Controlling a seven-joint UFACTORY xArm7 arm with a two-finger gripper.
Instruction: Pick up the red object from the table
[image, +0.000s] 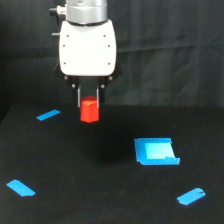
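Observation:
The red object (90, 110) is a small red-orange hexagonal block. It hangs between the two thin fingers of my gripper (89, 104), which is shut on its upper part. The block is lifted off the black table (100, 190), with a dark gap below it. The white gripper body (87, 47) stands upright above it, in the upper left of the exterior view.
A flat blue square piece (156, 151) lies on the table to the exterior view's right. Short blue tape strips lie at the far left (48, 115), near left (21, 188) and near right (191, 196). A black cloth backdrop (170, 50) hangs behind.

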